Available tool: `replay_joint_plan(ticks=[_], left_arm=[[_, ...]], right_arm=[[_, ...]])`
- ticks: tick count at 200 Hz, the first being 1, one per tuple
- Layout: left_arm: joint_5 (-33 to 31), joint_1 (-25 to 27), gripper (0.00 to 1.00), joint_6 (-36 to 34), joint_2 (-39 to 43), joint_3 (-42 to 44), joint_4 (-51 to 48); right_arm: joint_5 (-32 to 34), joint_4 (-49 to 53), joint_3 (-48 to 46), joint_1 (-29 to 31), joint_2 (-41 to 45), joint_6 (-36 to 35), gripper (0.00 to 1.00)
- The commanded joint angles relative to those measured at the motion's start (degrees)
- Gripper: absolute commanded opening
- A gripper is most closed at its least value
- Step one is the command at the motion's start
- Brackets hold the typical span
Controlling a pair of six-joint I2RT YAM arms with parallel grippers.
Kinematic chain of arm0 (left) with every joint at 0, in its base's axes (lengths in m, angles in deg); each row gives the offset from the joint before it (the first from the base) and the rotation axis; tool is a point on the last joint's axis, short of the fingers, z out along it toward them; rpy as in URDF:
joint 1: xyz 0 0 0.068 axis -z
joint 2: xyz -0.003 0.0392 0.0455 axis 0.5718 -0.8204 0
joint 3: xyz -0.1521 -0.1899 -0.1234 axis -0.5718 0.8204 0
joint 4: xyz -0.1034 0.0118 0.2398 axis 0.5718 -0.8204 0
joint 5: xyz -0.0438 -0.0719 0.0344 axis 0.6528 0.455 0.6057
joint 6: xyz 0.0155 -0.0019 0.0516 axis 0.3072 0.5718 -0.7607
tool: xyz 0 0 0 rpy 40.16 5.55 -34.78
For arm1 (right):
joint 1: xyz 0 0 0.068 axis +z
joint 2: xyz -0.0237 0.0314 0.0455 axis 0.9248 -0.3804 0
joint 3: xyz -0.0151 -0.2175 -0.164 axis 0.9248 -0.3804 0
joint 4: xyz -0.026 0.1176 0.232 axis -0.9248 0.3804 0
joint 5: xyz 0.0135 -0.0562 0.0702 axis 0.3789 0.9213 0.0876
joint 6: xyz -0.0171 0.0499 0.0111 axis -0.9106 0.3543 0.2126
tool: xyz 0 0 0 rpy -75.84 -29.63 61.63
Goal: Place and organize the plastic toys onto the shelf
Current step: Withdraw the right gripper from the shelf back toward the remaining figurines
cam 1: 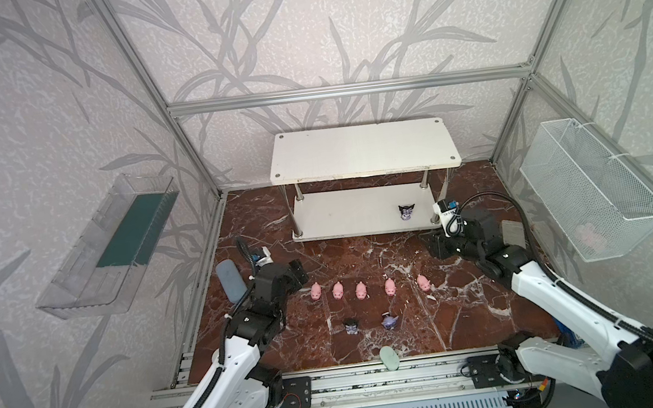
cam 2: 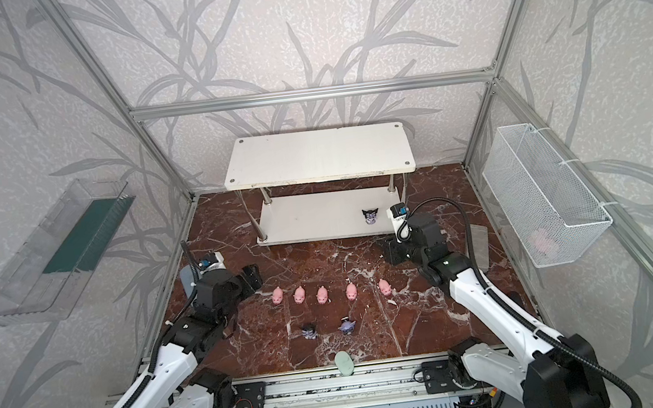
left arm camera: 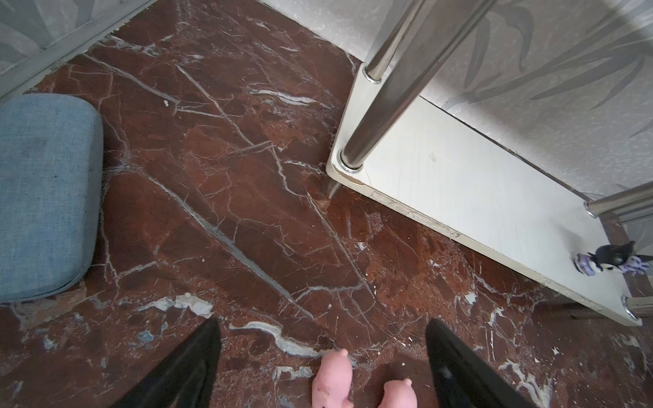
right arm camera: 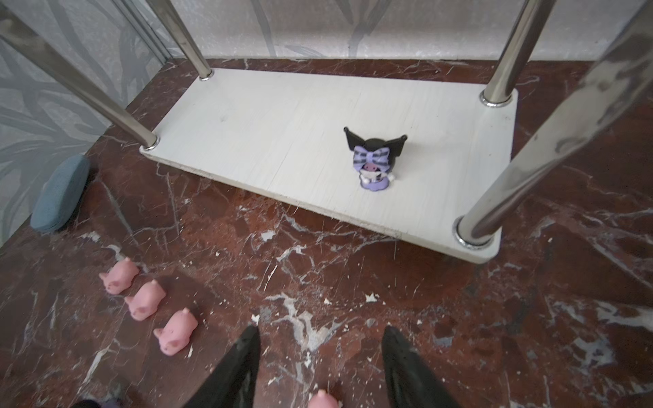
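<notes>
Several pink pigs stand in a row on the marble floor, from the leftmost pig to the rightmost pig. Nearer the front lie two black-and-purple figurines. A third figurine stands upright on the lower board of the white shelf, near its right end. My left gripper hangs open just left of the row, over two pigs. My right gripper is open and holds nothing, in front of the shelf's right post, above one pig.
A grey-blue pad lies by the left wall. A pale green oval piece sits at the front edge. A wire basket hangs on the right wall, a clear tray on the left. A grey slab lies behind my right arm.
</notes>
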State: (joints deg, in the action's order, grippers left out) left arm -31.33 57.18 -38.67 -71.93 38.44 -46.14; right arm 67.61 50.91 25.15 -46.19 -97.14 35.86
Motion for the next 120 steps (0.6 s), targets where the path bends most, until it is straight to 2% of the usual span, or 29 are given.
replay_joint_plan(ticks=[1,36,74,95,120], left_arm=[[-2.97,2.27,0.89,2.25,0.71,0.37,-2.79],[-5.79,7.22,0.89,3.63,-0.91,0.04,-2.16],[-7.64,9.58,0.89,4.08,-2.68,-0.18,-0.98],[-8.05,9.87,0.89,3.61,-2.77,-0.14,-0.32],[-8.23,10.03,0.89,3.14,-2.29,0.02,-0.13]], right_arm=[[1.57,3.89,-3.77,4.5,6.4,1.88,0.57],[8.39,6.17,-11.29,20.58,14.57,9.7,0.57],[19.17,5.69,-16.89,40.82,14.92,20.49,0.61],[22.72,4.82,-17.39,47.33,12.15,23.82,0.65],[25.66,1.96,-17.05,51.59,8.12,25.28,0.72]])
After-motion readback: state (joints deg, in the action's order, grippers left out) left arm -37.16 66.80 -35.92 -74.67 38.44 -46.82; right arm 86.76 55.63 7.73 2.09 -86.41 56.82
